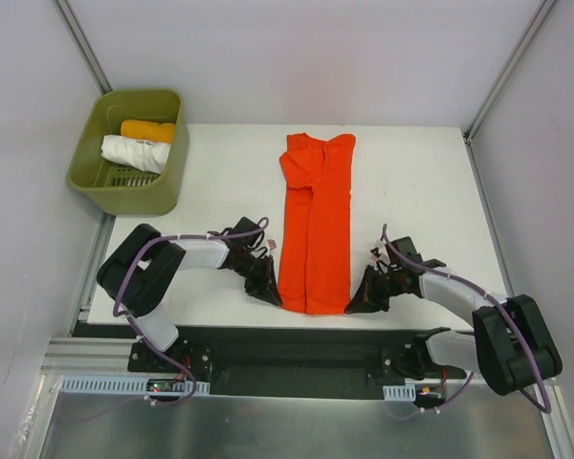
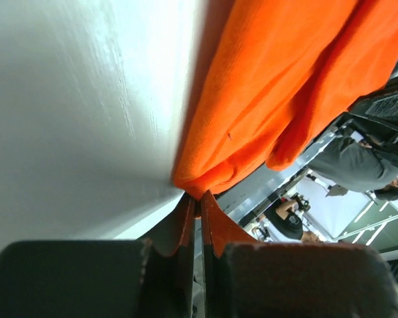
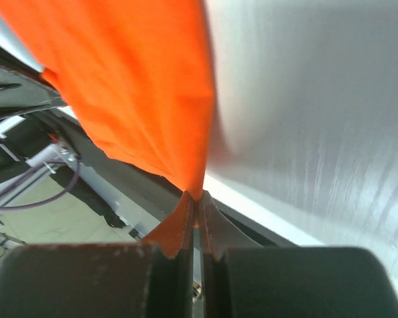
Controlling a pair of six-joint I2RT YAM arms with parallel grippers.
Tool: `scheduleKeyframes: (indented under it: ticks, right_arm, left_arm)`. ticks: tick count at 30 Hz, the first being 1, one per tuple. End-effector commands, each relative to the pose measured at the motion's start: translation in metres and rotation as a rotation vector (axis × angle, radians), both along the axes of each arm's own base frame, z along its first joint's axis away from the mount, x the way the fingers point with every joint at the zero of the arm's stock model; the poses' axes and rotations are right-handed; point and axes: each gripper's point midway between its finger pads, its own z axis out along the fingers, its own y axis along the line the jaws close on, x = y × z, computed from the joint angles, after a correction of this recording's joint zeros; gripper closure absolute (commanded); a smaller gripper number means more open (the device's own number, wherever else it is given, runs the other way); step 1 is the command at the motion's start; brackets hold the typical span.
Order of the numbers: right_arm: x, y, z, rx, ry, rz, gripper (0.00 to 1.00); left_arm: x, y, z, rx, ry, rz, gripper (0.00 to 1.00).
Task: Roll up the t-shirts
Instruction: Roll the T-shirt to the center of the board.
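The red-orange t-shirt [image 1: 315, 222] lies folded into a long narrow strip down the middle of the white table [image 1: 411, 191], sleeves at the far end. My left gripper [image 1: 270, 295] is shut on its near left corner [image 2: 205, 179]. My right gripper [image 1: 356, 304] is shut on its near right corner [image 3: 186, 172]. Both wrist views show the jaws pinched together on orange cloth at the table's near edge. A rolled white t-shirt [image 1: 134, 152] and a rolled yellow-orange t-shirt [image 1: 147, 130] lie in the green basket [image 1: 168, 182].
The green basket stands at the table's far left corner. The black base rail [image 1: 297, 354] runs along the near edge under both arms. Grey walls and metal posts [image 1: 84, 43] enclose the table.
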Motion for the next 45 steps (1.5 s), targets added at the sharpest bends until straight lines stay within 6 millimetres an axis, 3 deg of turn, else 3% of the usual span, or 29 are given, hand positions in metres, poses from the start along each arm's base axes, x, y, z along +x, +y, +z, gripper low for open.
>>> scheduleKeyframes:
  ticks: [1, 6, 13, 26, 31, 37, 40, 41, 43, 45]
  right_arm:
    - [0.005, 0.003, 0.022, 0.076, -0.01, -0.04, 0.99]
    - [0.015, 0.0, 0.03, 0.097, -0.032, -0.058, 0.99]
    - [0.038, -0.001, 0.035, 0.112, -0.076, -0.089, 0.99]
    - [0.065, -0.003, 0.034, 0.105, -0.084, -0.11, 0.99]
    - [0.087, -0.002, 0.038, 0.093, -0.136, -0.104, 0.99]
    - [0.099, -0.004, 0.032, 0.075, -0.124, -0.099, 0.99]
    - [0.105, -0.007, 0.028, 0.049, -0.121, -0.103, 0.88]
    - [0.108, -0.007, 0.028, 0.043, -0.124, -0.102, 0.78]
    - [0.112, -0.008, 0.029, 0.037, -0.132, -0.1, 0.64]
    - [0.12, -0.011, 0.04, 0.033, -0.183, -0.065, 0.61]
  left_arm:
    - [0.014, -0.006, 0.028, -0.107, -0.074, -0.009, 1.0]
    - [0.022, -0.012, 0.046, -0.152, -0.135, -0.025, 1.0]
    - [0.039, -0.007, 0.046, -0.133, -0.175, 0.004, 1.0]
    - [0.066, -0.001, 0.039, -0.094, -0.206, 0.039, 1.0]
    - [0.081, -0.002, 0.034, -0.076, -0.22, 0.05, 1.0]
    - [0.093, 0.002, 0.024, -0.019, -0.215, 0.062, 1.0]
    - [0.1, 0.002, 0.022, -0.004, -0.228, 0.062, 0.94]
    - [0.102, 0.002, 0.021, 0.006, -0.229, 0.064, 0.94]
    - [0.106, 0.003, 0.024, 0.016, -0.237, 0.063, 0.78]
    - [0.116, 0.01, 0.032, 0.059, -0.308, 0.062, 0.64]
